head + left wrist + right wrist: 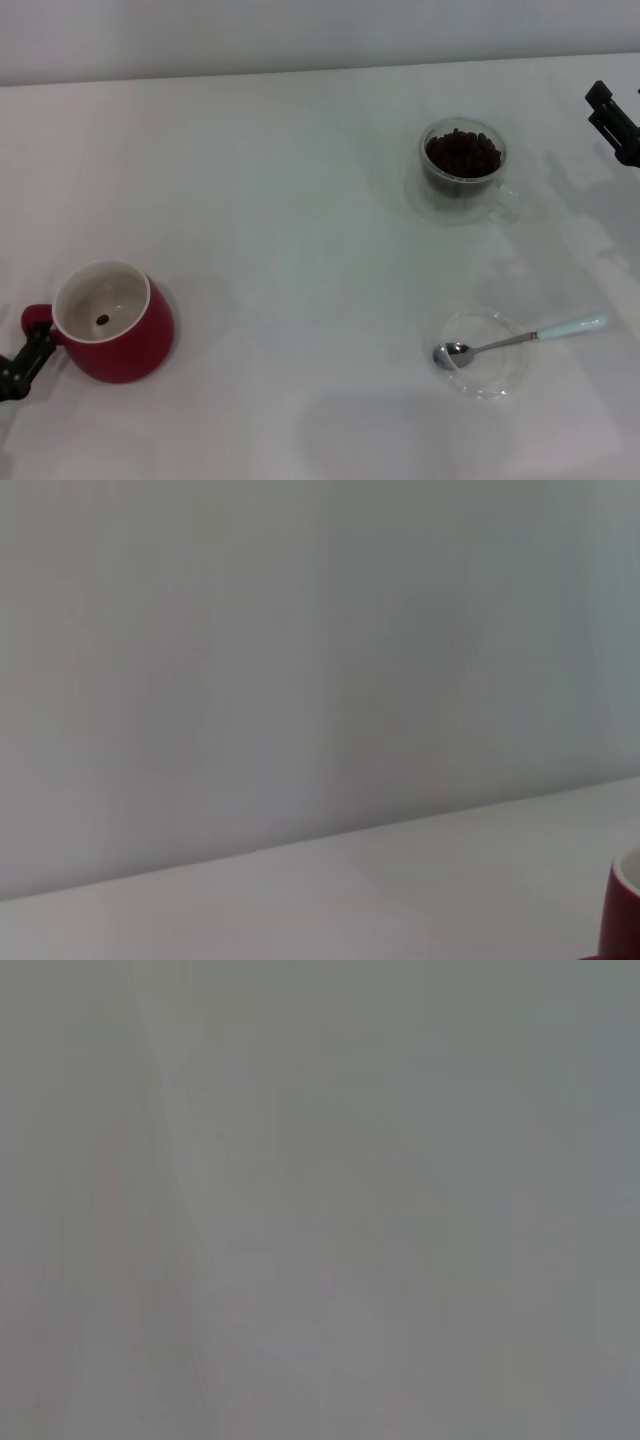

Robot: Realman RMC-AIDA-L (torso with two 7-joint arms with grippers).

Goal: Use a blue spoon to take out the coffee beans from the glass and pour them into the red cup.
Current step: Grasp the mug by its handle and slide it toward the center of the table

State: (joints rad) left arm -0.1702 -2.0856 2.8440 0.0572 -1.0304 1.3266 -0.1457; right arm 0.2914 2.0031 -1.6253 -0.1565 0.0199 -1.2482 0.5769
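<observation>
The red cup [115,322] stands at the near left of the table with one coffee bean [103,320] on its white inside. My left gripper [22,366] is right at the cup's small handle [36,318]; whether it grips the handle does not show. A sliver of the cup shows in the left wrist view [626,912]. The glass [463,168], heaped with coffee beans [462,152], stands at the far right. The blue spoon [520,339] lies with its metal bowl in a shallow clear dish [484,376] and its pale handle pointing right. My right gripper [614,122] hangs at the far right edge, apart from the glass.
The white table [300,230] runs back to a pale wall. The right wrist view shows only a blank grey surface.
</observation>
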